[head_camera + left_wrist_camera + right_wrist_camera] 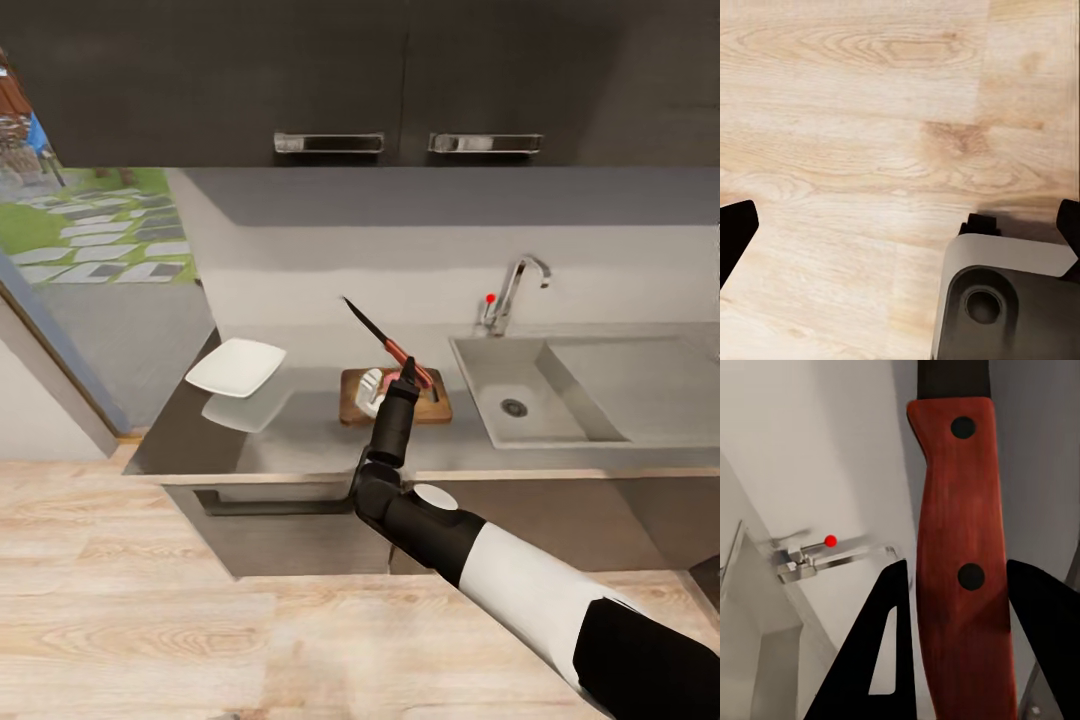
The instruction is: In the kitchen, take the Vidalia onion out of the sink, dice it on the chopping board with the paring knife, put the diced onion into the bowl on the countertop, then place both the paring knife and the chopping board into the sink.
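right hand [408, 377] gripping paring knife [388, 343], seemingly above chopping board [352, 404]

- The board [354, 409] is partly hidden behind the right gripper [409, 377] and its arm; its handle hole can't be made out.
- A pale object [372, 385] on the board is too blurred and too covered to identify.
- In the right wrist picture, the knife [960, 540] runs out at the top and bottom edges, so most of the blade and the handle's end are cut off.
- The sink [640, 380] is cropped by the right edge.
- In the left wrist picture, the left gripper's fingers [733, 232] are cut by both side edges.
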### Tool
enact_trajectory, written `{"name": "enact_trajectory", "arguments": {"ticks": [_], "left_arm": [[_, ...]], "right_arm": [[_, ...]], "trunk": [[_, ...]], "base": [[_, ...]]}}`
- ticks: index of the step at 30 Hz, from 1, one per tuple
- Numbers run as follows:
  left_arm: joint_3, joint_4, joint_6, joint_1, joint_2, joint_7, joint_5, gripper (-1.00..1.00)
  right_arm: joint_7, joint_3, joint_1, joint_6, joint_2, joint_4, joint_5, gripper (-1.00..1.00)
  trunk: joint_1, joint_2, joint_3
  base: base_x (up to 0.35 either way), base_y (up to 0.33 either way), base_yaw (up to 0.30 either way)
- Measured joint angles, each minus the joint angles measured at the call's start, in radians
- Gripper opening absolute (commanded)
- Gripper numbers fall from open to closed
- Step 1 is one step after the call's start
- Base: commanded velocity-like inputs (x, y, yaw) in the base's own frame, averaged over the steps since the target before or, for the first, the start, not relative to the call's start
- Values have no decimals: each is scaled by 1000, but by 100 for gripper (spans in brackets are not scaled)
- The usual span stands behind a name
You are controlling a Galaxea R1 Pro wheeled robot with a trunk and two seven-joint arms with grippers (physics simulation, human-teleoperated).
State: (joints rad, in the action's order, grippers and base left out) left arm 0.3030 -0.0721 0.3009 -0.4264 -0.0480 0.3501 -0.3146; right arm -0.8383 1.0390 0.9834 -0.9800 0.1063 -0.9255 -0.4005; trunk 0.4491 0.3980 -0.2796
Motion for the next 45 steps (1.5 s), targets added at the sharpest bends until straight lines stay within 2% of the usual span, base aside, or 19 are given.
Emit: {"name": "enact_trajectory", "arguments": {"ticks": [10, 18, 21, 26, 45], "left_arm": [[0, 0, 0, 0, 0, 0, 0, 100], [0, -1, 1, 0, 2, 0, 0, 100], [0, -2, 1, 0, 3, 0, 0, 100], [0, -2, 1, 0, 4, 0, 0, 100], [0, -2, 1, 0, 7, 0, 0, 100]], "right_arm": [[1, 4, 0, 0, 3, 47, 2, -100], [1, 59, 0, 1, 32, 141, 1, -100], [1, 66, 0, 1, 52, 163, 0, -100], [0, 69, 0, 1, 68, 175, 0, -100], [0, 69, 0, 13, 68, 207, 3, -100]], "trunk": [[0, 0, 0], [0, 0, 0], [0, 0, 0], [0, 0, 0], [0, 0, 0]], "base": [[62, -302, 0], [2, -47, 0], [0, -4, 0], [0, -1, 0], [0, 0, 0]]}}
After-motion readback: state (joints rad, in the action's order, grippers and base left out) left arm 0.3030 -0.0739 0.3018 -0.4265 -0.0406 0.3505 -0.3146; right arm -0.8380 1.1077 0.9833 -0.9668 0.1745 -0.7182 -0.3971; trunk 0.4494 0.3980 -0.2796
